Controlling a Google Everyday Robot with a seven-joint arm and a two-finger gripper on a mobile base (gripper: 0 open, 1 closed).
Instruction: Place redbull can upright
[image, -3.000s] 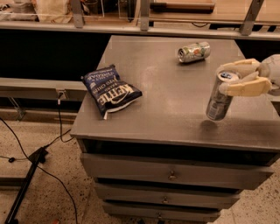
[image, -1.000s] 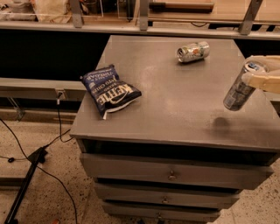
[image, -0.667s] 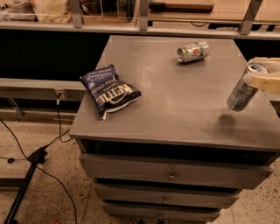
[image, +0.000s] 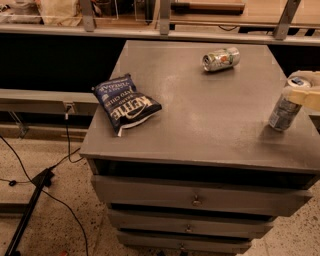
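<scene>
Gripper (image: 302, 86) at right edge of cabinet top (image: 200, 115), my fingers opening around upper end of redbull can (image: 283, 112); can tilted, base near cabinet top, contact unclear.

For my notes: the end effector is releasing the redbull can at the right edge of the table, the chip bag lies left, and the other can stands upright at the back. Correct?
Not quite: the camera view shows the other can lying on its side at the back. The rest holds: end effector on the redbull can, chip bag left.
</scene>
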